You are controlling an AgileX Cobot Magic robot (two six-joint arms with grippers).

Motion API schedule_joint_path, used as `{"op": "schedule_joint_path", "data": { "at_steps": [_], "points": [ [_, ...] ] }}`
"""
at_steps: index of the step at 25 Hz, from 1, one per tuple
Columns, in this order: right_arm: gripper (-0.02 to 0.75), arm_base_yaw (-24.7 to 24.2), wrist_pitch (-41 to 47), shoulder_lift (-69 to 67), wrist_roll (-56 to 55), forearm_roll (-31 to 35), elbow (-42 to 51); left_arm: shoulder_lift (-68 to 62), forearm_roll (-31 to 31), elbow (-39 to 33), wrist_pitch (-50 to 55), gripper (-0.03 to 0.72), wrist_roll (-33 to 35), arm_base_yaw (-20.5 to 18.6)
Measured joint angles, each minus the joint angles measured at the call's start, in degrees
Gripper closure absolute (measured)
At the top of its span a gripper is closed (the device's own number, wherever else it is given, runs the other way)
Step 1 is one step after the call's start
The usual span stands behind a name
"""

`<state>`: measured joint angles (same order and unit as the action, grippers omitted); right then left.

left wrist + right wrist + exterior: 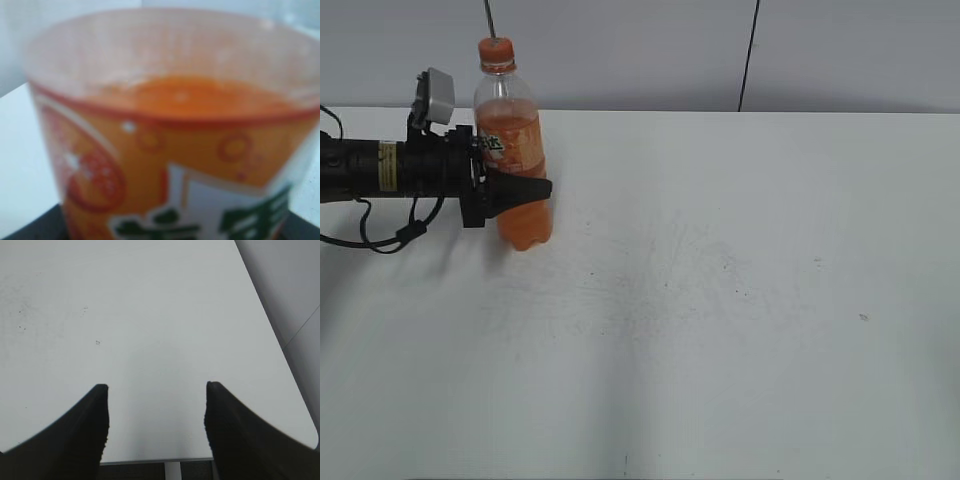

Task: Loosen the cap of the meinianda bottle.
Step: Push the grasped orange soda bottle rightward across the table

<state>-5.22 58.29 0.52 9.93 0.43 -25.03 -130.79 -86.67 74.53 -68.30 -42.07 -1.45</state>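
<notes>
The meinianda bottle (515,150) stands upright at the back left of the white table (740,300), with orange soda inside and its orange cap (496,49) on top. My left gripper (520,188) reaches in from the left and is shut on the bottle's lower body, below the label. The left wrist view is filled by the bottle's label and soda line (175,150), blurred. My right gripper (156,390) is open and empty above bare table near the right edge; it is out of the exterior view.
The table's right edge (280,340) and front edge (165,460) show in the right wrist view. A grey wall (820,50) stands right behind the table. The left arm's cable (380,240) hangs in a loop above the table at the left.
</notes>
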Motion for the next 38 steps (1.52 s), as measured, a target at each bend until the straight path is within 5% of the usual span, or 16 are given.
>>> {"op": "schedule_joint_path", "data": {
  "at_steps": [13, 26, 38],
  "points": [
    [0.279, 0.0, 0.0, 0.0, 0.0, 0.0, 0.0, 3.1, 1.8, -1.3, 1.7, 0.270, -1.7, 5.6],
    [0.279, 0.0, 0.0, 0.0, 0.0, 0.0, 0.0, 3.3, 7.4, -2.2, 1.7, 0.270, 1.7, 18.7],
    [0.279, 0.0, 0.0, 0.0, 0.0, 0.0, 0.0, 0.4, 10.6, -4.8, 1.8, 0.270, 8.4, 19.2]
  ]
}}
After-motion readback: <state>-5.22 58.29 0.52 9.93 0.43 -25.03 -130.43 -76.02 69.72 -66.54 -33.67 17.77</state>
